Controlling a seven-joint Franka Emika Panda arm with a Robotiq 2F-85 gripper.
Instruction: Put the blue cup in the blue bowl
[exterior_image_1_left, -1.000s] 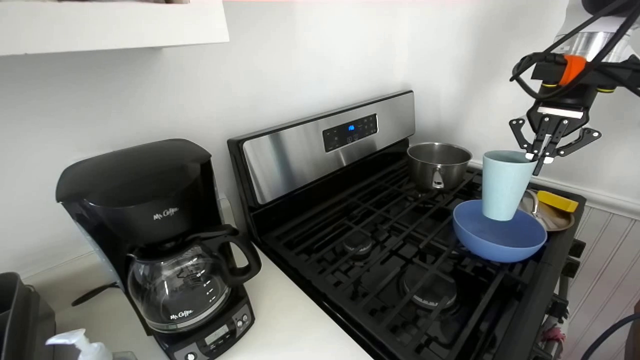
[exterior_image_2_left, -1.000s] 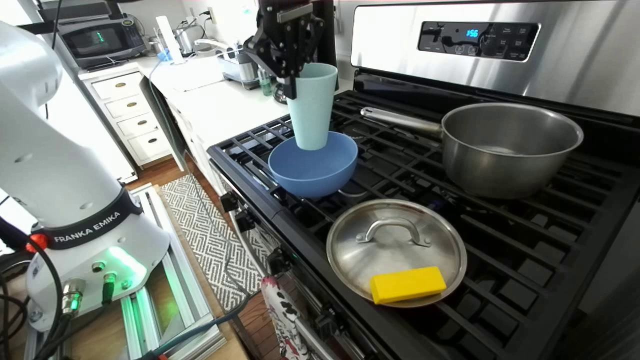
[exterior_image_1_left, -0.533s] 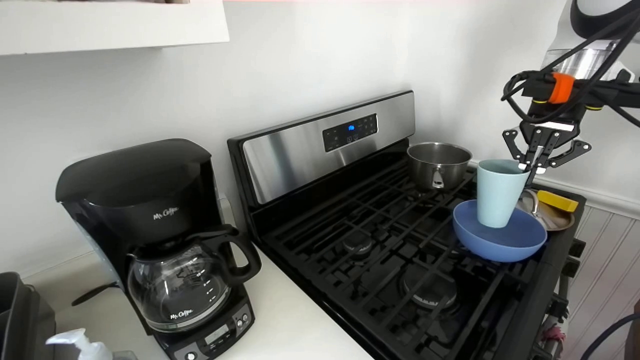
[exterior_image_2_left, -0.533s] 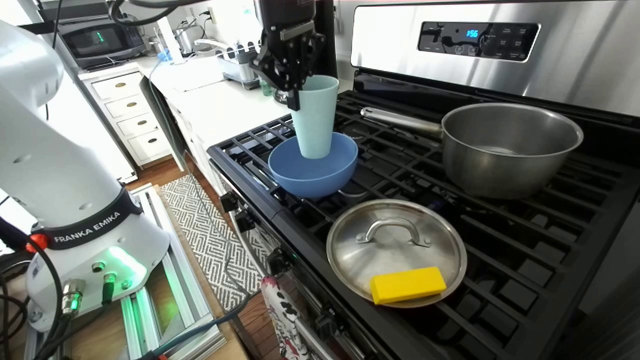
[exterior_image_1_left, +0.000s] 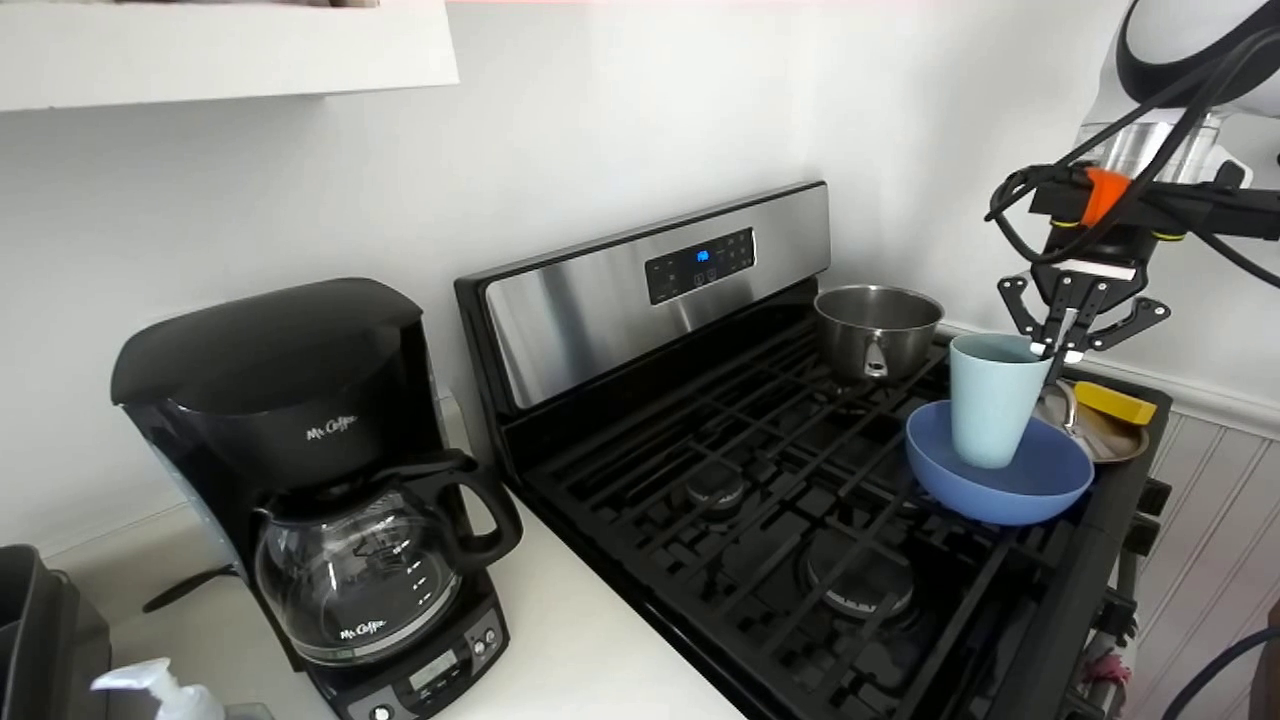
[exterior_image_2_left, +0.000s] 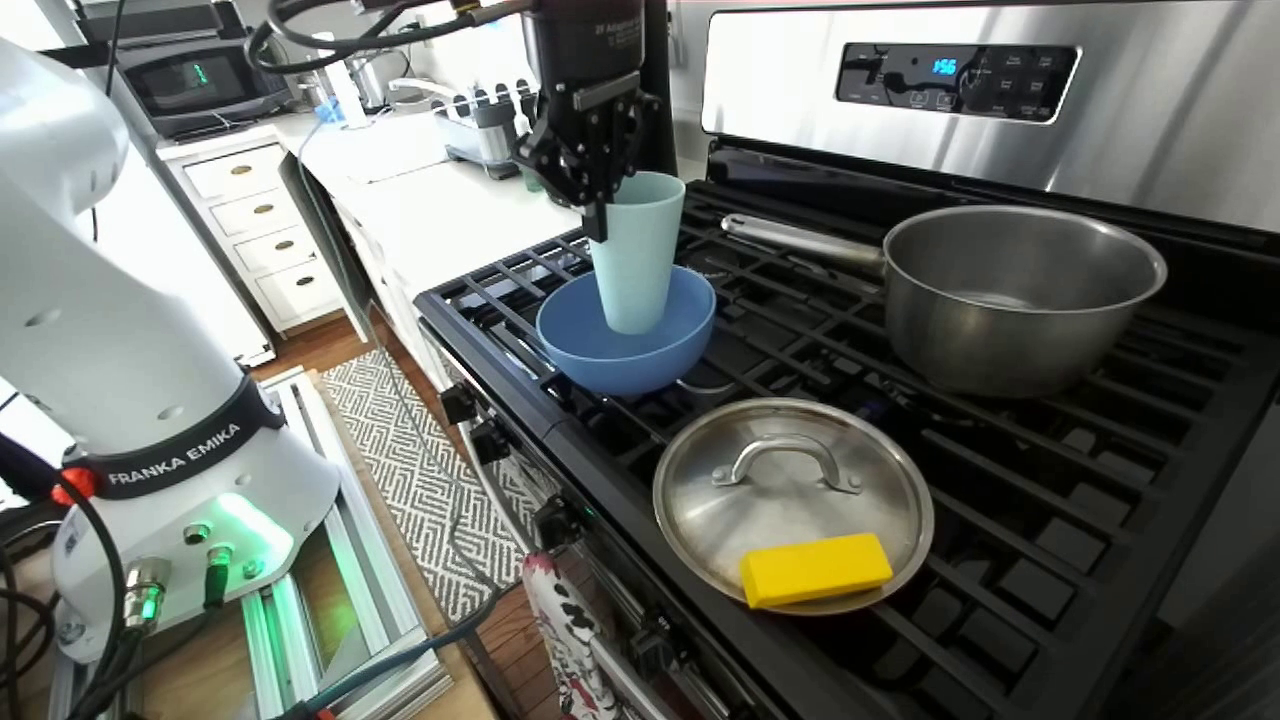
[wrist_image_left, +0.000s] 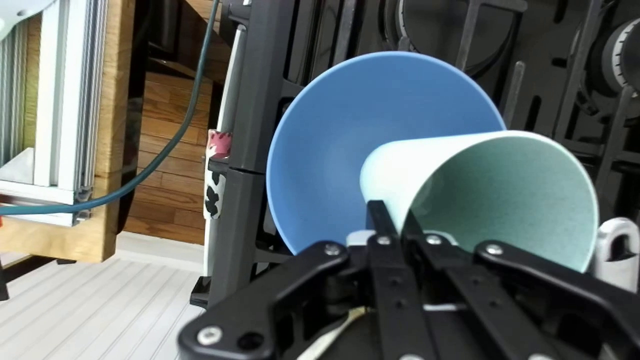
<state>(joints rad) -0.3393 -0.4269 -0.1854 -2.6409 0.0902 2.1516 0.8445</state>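
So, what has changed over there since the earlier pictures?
The black two-fingered gripper has come down and slightly toward the silver control panel, lowering the tall, tapered pale blue cup farther toward the inside of the round blue bowl. Nothing was newly grasped or released: it stays pinched on the cup's wall. The bowl, round steel pot, round steel lid and yellow rectangular block stayed put.

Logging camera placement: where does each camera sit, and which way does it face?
Exterior view: high, near the coffee maker, facing down across the stove; hand and arm show.
Exterior view: high, near the lid, facing the counter; base, arm, hand show.
Wrist view: just above the hand, facing down over the blue bowl; fingers show.
Both exterior views share the stove and blue cup.
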